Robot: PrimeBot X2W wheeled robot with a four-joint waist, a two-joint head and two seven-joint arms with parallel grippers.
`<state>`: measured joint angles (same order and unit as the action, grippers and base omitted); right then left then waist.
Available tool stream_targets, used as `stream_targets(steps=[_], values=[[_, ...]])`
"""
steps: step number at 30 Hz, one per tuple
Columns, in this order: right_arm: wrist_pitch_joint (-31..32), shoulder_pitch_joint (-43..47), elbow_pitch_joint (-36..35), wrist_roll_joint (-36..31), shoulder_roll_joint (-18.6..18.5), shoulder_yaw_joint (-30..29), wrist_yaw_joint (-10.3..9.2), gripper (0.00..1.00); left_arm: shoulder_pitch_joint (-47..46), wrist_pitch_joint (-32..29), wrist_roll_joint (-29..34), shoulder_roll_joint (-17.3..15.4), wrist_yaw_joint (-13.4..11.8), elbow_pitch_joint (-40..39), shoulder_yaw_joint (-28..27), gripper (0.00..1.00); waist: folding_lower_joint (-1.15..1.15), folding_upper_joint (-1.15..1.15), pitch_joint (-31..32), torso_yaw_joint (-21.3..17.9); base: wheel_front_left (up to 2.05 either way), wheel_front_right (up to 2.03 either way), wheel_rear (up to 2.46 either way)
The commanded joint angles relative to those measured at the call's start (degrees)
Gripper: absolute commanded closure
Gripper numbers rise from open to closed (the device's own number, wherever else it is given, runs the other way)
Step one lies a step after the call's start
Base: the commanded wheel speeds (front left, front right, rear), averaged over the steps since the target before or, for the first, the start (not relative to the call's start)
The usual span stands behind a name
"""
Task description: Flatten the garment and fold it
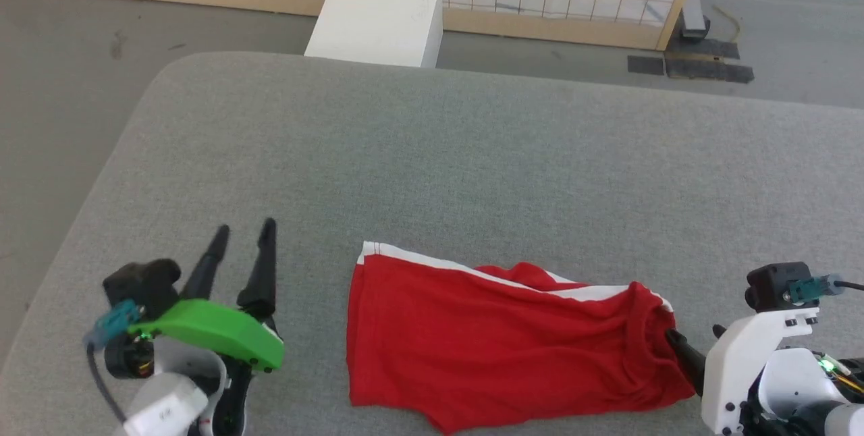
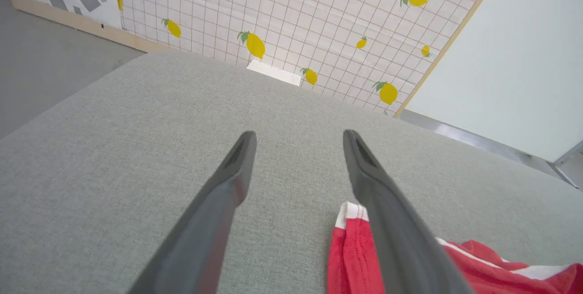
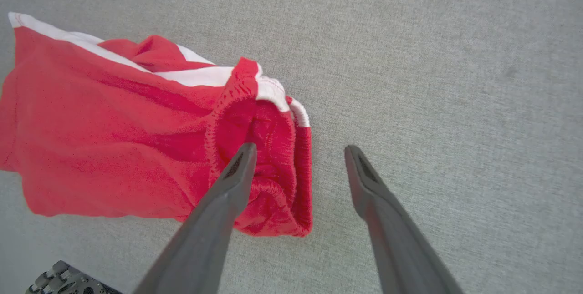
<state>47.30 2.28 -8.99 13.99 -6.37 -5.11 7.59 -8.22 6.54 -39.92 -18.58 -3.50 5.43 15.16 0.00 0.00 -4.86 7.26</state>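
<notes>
A: Where is the garment (image 1: 499, 335) lying?
B: We are seeing it lying on the table (image 1: 472, 152), lengthwise left to right, waistband (image 1: 651, 341) pointing at our right gripper (image 3: 299, 149). Our left gripper (image 1: 246, 227) and the right one are both standing open.

the garment (image 1: 486, 335), bright red with white stripe trim, lies folded and rumpled (waistband bunched at right) in the lower centre of the head view.

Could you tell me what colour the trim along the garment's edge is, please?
White: the stripe trim edges the red garment, clearest in the right wrist view.
</notes>
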Motion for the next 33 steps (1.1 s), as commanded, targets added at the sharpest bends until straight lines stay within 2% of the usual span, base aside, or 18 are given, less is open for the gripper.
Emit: stream_targets(steps=[1, 5, 12, 22, 30, 31, 33], values=[[-0.65, -0.79, 0.43, -0.45, 0.40, 0.14, -0.10, 0.00, 0.71, 3.61, 1.60, 0.06, 0.84, 0.66, -0.36, 0.00, 0.00, 0.00, -0.70, 0.13, 0.00, 0.00, 0.00], [-1.13, -2.03, 1.85, -0.65, 0.77, 1.81, -0.10, 0.00, 0.20, 7.86, 4.93, 1.33, 1.61, 1.35, -1.62, 0.00, 0.00, 0.00, -2.02, 0.63, 0.00, 0.00, 0.00], [-1.41, -3.14, 2.45, -0.75, 1.03, 3.83, -0.10, 0.00, 0.69, 8.43, 8.03, 5.03, 3.41, 0.67, -6.23, 0.00, 0.00, 0.00, -4.24, 1.68, 0.00, 0.00, 0.00], [-0.91, -4.52, 6.58, -5.40, 0.30, 1.19, -0.10, 0.00, 0.81, 8.45, 12.09, 8.98, 6.96, 0.92, -10.36, 0.00, 0.00, 0.00, -6.62, 2.93, 0.00, 0.00, 0.00], [-0.42, -5.18, 10.56, -5.45, 0.76, -0.05, -0.10, 0.00, 0.07, 8.45, 13.99, 10.97, 8.77, 1.93, -11.48, 0.00, 0.00, 0.00, -7.34, 3.22, 0.00, 0.00, 0.00], [-0.25, -5.25, 10.99, -5.08, 0.87, -0.11, -0.10, 0.49, 0.01, 8.45, 14.13, 11.09, 8.91, 2.06, -11.59, 0.00, 0.00, 0.00, -7.39, 3.20, 0.00, 0.00, 0.00], [-0.25, -5.62, 11.89, -3.27, 1.18, 0.37, -0.10, 1.00, -0.10, 8.45, 14.53, 11.49, 9.53, 2.56, -12.04, 0.00, 0.00, 0.00, -7.42, 2.98, 0.00, 0.00, 0.00]])
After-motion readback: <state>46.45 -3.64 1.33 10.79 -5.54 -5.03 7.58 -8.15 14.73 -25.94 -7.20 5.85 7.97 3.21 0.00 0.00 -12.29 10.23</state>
